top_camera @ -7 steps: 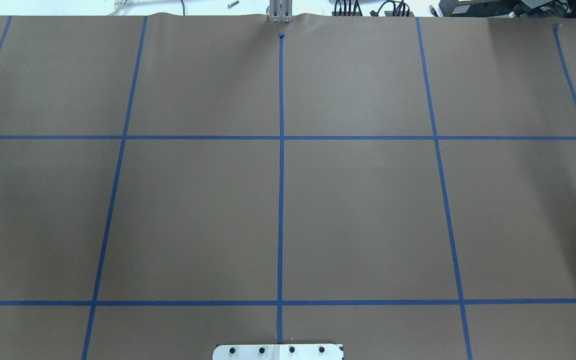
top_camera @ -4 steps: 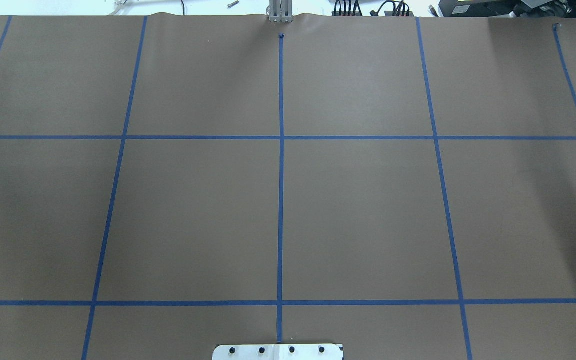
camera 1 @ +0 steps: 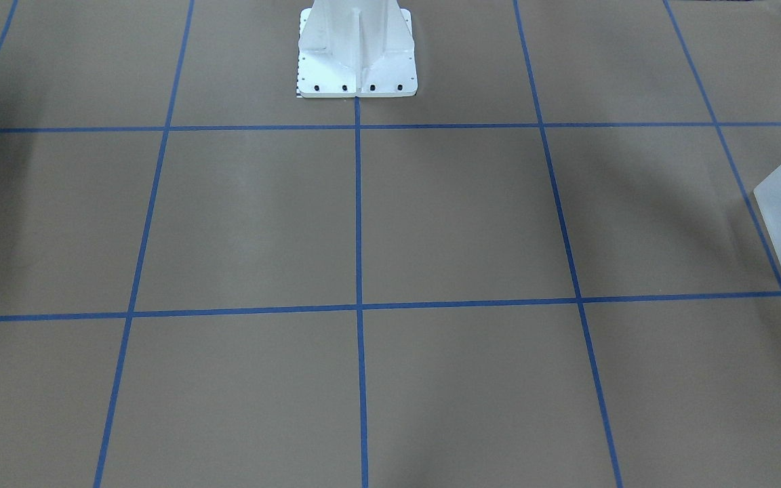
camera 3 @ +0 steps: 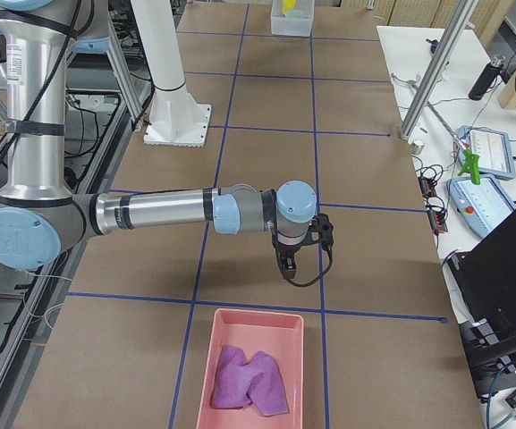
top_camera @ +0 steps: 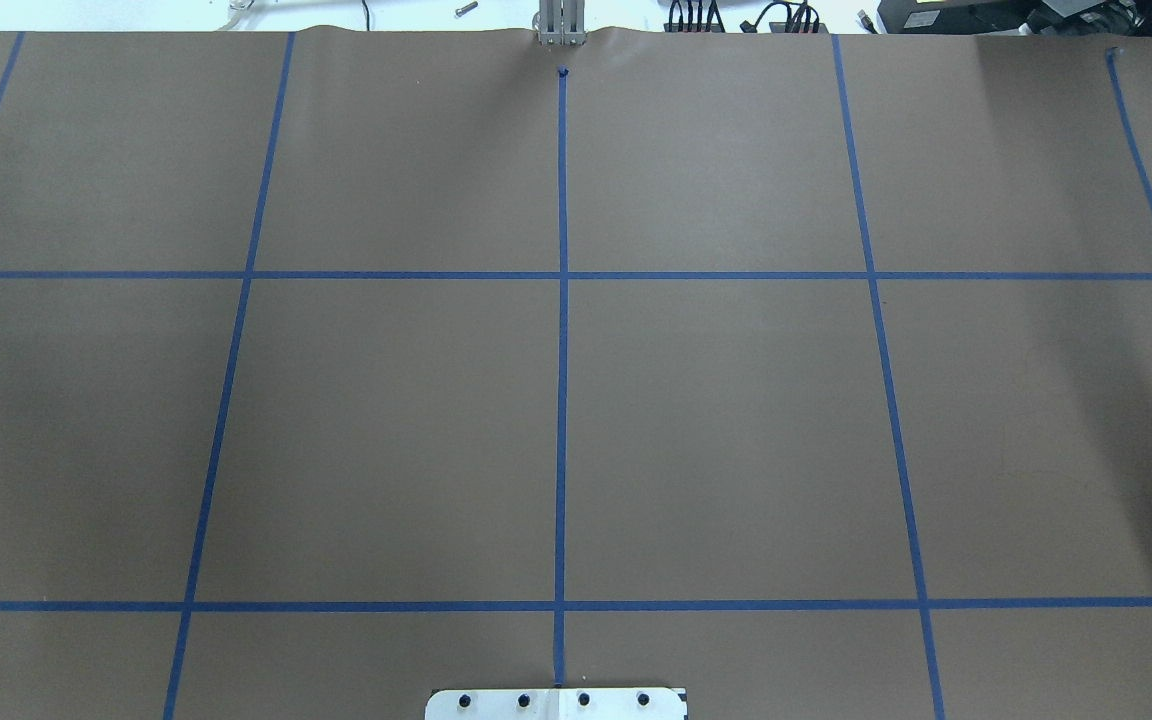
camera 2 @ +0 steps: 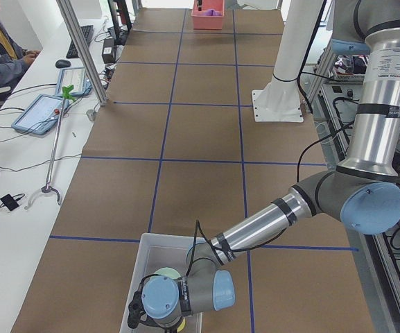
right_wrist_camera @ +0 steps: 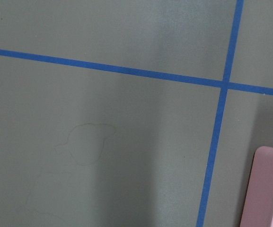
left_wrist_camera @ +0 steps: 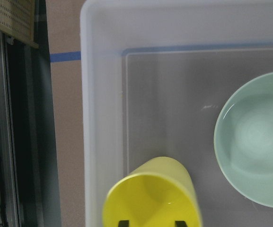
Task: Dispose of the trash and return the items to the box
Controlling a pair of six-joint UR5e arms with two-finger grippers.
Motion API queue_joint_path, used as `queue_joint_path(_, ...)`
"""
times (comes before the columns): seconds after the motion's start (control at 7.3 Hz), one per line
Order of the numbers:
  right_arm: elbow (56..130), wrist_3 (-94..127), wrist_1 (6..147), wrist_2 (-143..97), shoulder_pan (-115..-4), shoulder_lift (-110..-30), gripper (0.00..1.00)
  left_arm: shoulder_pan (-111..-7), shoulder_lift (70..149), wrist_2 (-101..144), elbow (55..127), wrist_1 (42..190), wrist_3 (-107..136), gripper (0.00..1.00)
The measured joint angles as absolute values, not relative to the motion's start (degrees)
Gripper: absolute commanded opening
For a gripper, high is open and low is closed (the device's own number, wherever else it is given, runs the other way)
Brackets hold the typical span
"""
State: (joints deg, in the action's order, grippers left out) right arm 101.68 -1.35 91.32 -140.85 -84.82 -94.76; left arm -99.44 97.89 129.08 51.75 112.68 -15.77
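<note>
Two items are shown inside the box in the left wrist view. The cup is seen at 6 o'clock in that view, just inside the box's 9 o'clock wall. It is tilted so that its open mouth is turned toward the camera, and its long axis runs roughly from 7 to 1 o'clock. The bowl is set upright on the box floor at 2 o'clock from the cup, near it but with a strip of floor between them.

The left gripper is placed right over the cup, which lies at 12 o'clock from it. Only two dark fingertips are shown, set narrower than the cup's rim, and it cannot be told whether the cup is pinched or lies free. The cup is already within the walls, so only a straight lowering or letting-go is judged to be needed, kept clear of the bowl.

In the right exterior view the right gripper is held well away from the box, above the table. It is at 12 o'clock from a pink bin with a purple wad in it. Whether it is wide or narrow cannot be told.
</note>
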Motion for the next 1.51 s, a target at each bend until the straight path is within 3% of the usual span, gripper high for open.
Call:
queue_joint_path(0.27,102.30,0.00,91.30,-140.86,-84.44,-94.75,1.00,-99.75,98.54,129.43,57.71,108.30,-15.36,0.91)
queue_joint_path(0.41,103.22,2.39,90.72,-140.81,-83.72,-94.79,1.00,-99.86,98.57,129.88,65.29,101.45,-14.76,0.97)
queue_joint_path(0.68,104.22,8.90,85.62,-140.69,-82.28,-95.51,1.00,-99.63,97.81,133.81,82.59,88.78,-9.36,0.97)
queue_joint_path(1.1,104.49,12.57,79.70,-140.25,-81.84,-98.31,1.00,-91.45,92.15,136.70,100.96,85.80,4.41,0.97)
queue_joint_path(1.51,104.56,12.72,79.21,-138.88,-82.02,-98.80,1.00,-86.97,84.89,137.15,108.08,93.13,11.52,0.97)
